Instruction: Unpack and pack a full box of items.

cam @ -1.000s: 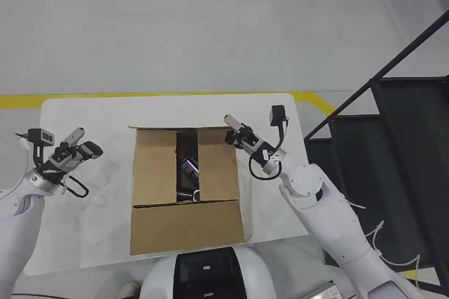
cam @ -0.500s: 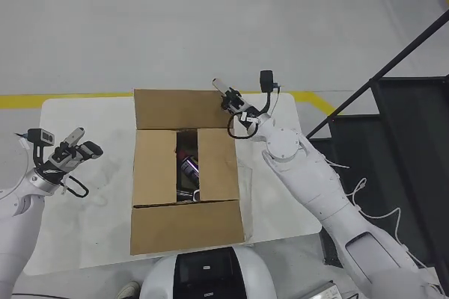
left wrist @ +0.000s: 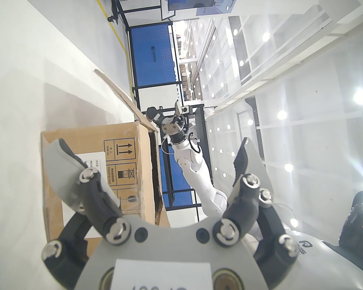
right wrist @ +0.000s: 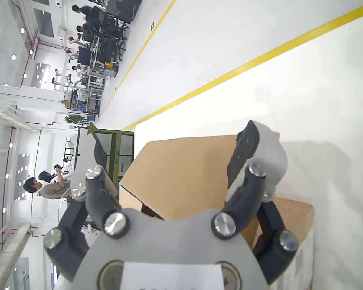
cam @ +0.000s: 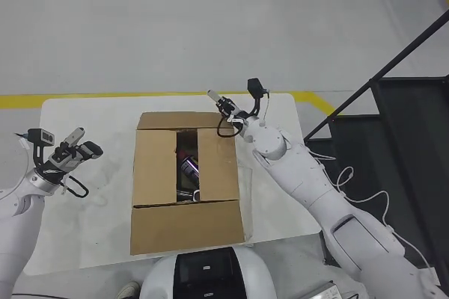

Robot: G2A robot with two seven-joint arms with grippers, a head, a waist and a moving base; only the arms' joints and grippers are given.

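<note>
Beside box flap, right claw agape

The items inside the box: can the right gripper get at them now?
Probably not yet. The right gripper is open at the far flap, and the two side flaps lie over the box, leaving only a narrow gap above the items.
</note>
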